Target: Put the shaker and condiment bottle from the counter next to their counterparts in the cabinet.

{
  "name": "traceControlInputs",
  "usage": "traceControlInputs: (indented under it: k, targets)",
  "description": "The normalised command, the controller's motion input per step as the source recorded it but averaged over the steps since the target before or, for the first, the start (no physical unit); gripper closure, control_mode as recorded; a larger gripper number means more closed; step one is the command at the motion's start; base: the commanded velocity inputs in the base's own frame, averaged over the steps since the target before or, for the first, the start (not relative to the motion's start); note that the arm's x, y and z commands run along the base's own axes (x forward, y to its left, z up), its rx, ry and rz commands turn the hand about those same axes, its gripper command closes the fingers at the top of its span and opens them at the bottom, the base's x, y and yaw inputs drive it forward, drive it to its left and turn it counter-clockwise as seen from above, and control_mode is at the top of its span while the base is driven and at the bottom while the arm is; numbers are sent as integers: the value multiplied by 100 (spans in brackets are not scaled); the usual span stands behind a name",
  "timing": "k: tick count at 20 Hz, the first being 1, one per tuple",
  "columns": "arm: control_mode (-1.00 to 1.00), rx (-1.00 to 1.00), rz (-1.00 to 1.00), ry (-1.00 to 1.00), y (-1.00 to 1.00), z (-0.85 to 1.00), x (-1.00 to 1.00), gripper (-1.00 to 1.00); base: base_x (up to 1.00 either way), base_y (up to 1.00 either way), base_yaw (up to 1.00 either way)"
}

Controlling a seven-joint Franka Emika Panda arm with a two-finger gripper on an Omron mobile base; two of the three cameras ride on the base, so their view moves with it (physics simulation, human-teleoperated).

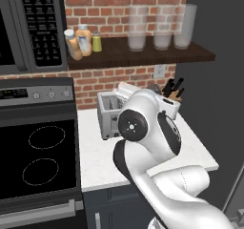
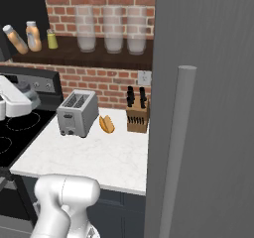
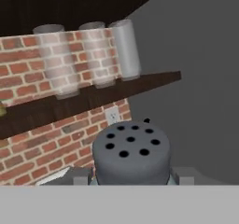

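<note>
On the cabinet (image 1: 143, 56) shelf I count two orange bottles, the slim condiment bottle (image 1: 72, 45) leaning beside the wider one (image 1: 84, 40), one yellow-green shaker (image 1: 96, 42) and three clear glasses (image 1: 137, 28). The arm is folded, elbow raised before the toaster (image 2: 77, 113). The gripper (image 3: 131, 181) clasps the grey-capped shaker (image 3: 131, 153).

Cabinet (image 1: 143, 56) carries condiment bottle (image 1: 73, 45) — leaning — counterparts (image 1: 89, 41), three glass jars (image 1: 161, 27); counter (image 2: 99, 157) — toaster (image 2: 77, 113), knife block (image 2: 137, 114).
</note>
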Motion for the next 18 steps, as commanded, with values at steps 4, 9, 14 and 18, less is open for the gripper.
traceControlInputs:
  k: [4, 9, 14, 18]
  targets:
    - [-100, 0, 10, 0, 0, 42, 0, 100, 0, 0, 0]
    - [-100, 0, 13, 0, 0, 42, 0, 100, 0, 0, 0]
    - [-100, 0, 13, 0, 0, 47, 0, 100, 0, 0, 0]
    - [-100, 0, 11, 0, 0, 49, 0, 100, 0, 0, 0]
